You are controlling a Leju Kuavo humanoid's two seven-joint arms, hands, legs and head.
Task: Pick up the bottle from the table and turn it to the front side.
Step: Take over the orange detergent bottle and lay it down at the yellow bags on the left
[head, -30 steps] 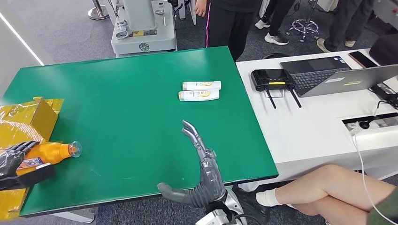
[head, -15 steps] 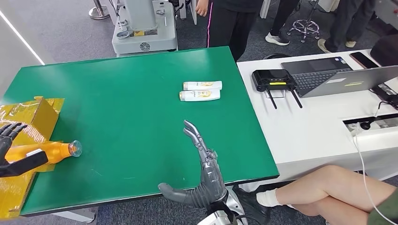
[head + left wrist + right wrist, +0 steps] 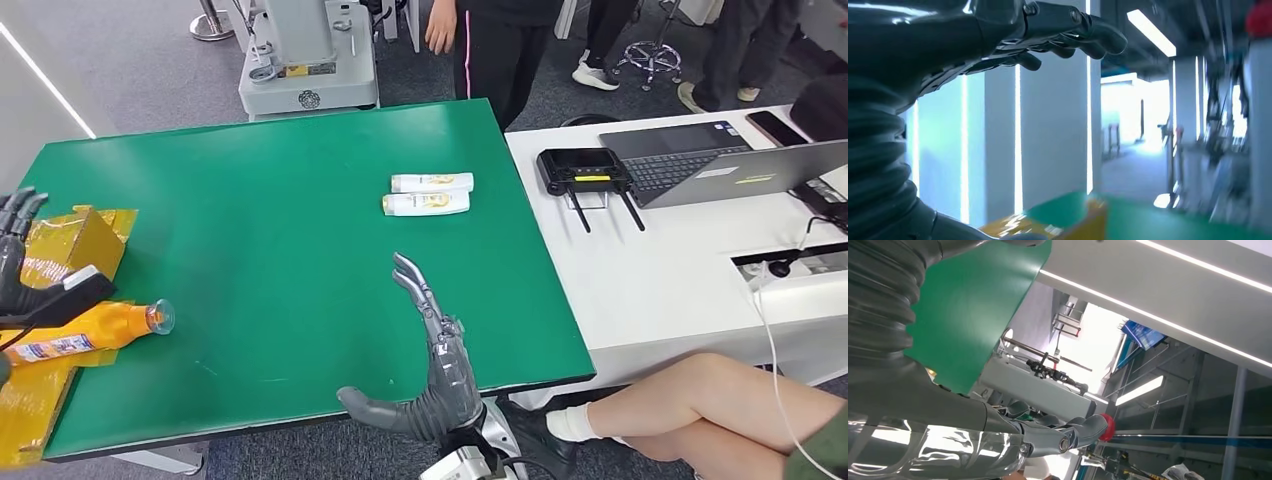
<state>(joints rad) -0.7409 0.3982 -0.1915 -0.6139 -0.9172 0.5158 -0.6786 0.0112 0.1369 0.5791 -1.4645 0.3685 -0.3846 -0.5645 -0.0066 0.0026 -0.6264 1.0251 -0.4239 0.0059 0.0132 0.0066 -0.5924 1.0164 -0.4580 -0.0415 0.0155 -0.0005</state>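
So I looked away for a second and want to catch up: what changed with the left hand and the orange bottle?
The left hand let go of the orange bottle and lifted off it, fingers spread. The bottle lies on its side on the yellow box, barely shifted. The right hand, open over the green table, and the two white tubes stayed as they were.

Glossy orange plastic bottle [image 3: 90, 329] lies on yellow box, neck end over matt green table [image 3: 280, 230].

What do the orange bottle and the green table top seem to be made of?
The orange bottle looks like translucent plastic: its neck end is clear and its body glossy, with a printed label. The green table top looks like a matte mat or felt-like sheet with no glare; which one cannot be told.
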